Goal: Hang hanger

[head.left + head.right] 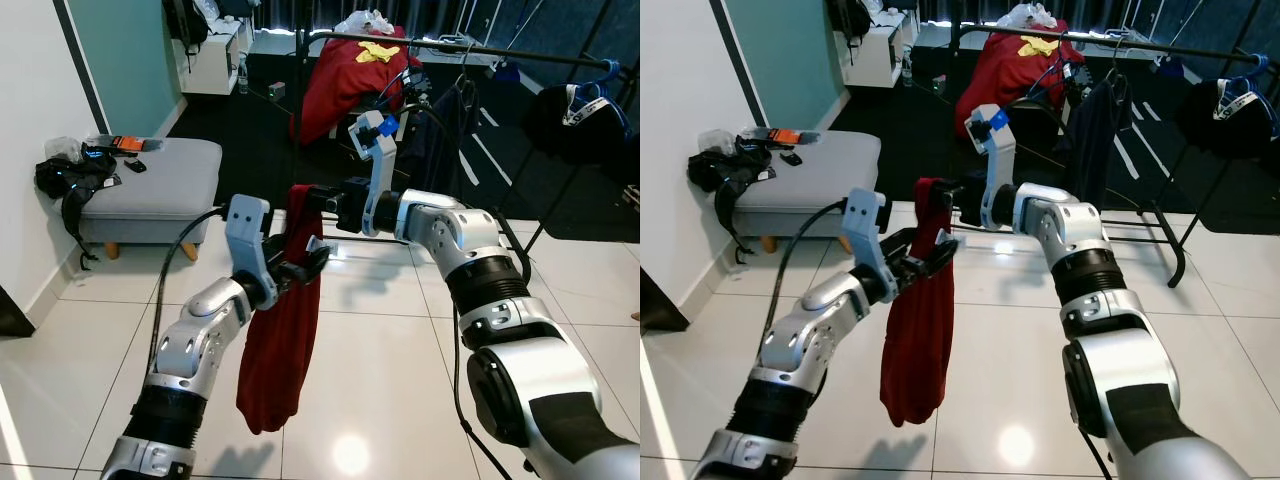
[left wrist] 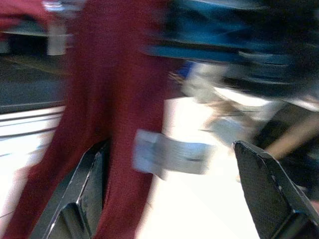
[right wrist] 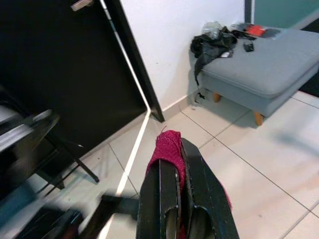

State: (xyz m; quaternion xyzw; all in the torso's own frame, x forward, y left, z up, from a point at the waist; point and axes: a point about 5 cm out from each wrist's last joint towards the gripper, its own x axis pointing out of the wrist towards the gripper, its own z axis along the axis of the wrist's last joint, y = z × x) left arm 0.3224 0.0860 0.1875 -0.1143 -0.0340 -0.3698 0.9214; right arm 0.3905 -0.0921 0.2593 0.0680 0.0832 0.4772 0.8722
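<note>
Sitting far left, a grey ottoman (image 1: 160, 190) w/ a black bag (image 1: 70, 180) on its left end, against the white wall. Nearer, left gripper (image 1: 305, 265) has fingers spread, reaching into a dark red garment (image 1: 285, 340) that hangs over the tile floor (image 1: 380, 400). Right gripper (image 1: 325, 208) is pinched tight on the garment's top edge, holding it up mid-scene. No hanger can be made out in the cloth. Far right, a black clothes rack (image 1: 470, 50) w/ dark clothes.

Left wrist view heavily blurred, red garment (image 2: 109, 114) and pale tag (image 2: 169, 157) smeared, background indistinct.
</note>
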